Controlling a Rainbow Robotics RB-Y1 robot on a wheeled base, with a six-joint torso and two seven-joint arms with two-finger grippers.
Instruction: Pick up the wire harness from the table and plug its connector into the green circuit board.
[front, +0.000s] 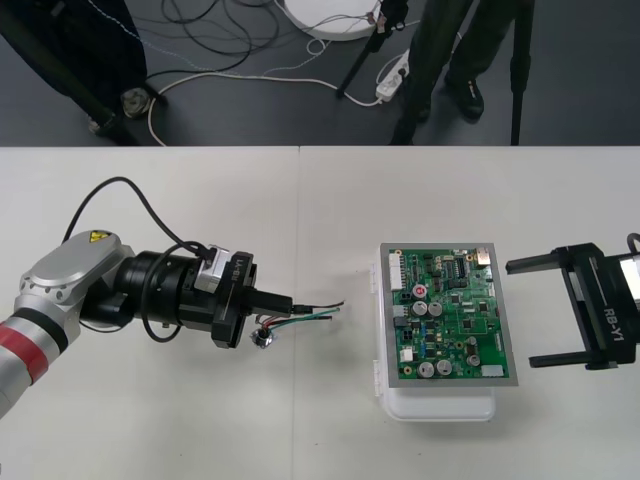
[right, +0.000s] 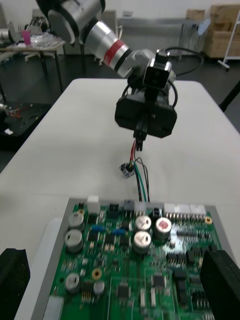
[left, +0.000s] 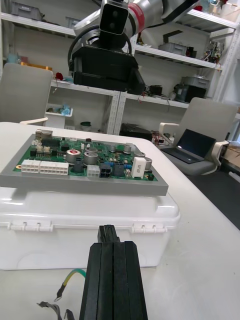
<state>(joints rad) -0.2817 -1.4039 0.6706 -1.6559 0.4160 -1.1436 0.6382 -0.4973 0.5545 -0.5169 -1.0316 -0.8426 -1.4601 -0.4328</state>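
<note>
On the table's (front: 150, 430) left half, the left gripper (front: 283, 300) hovers level, pointed toward the green circuit board (front: 450, 315). Its 2 black fingers (left: 102, 285) are pressed together on the wire harness (front: 310, 312), with what appears to be the black plug (left: 106, 233) projecting from the tips. Red, black and green wires (right: 141, 182) loop out ahead of the tips. The metal socket (front: 262, 338) dangles beneath, and contact with the tabletop cannot be confirmed. Plug and board are well apart, so the plug is not seated.

The grip at the plug end, plug forward, is judged deliberate: it presents the connector to the headers along the board edge facing this gripper. The board sits on its white base (front: 440, 405), which raises it toward the gripper's height.

At the board's right side the right gripper (front: 547, 311) moves with its fingers spread wide, holding nothing, judged ready to steady the base. Assessment: pickup complete, approach and insertion outstanding.
</note>
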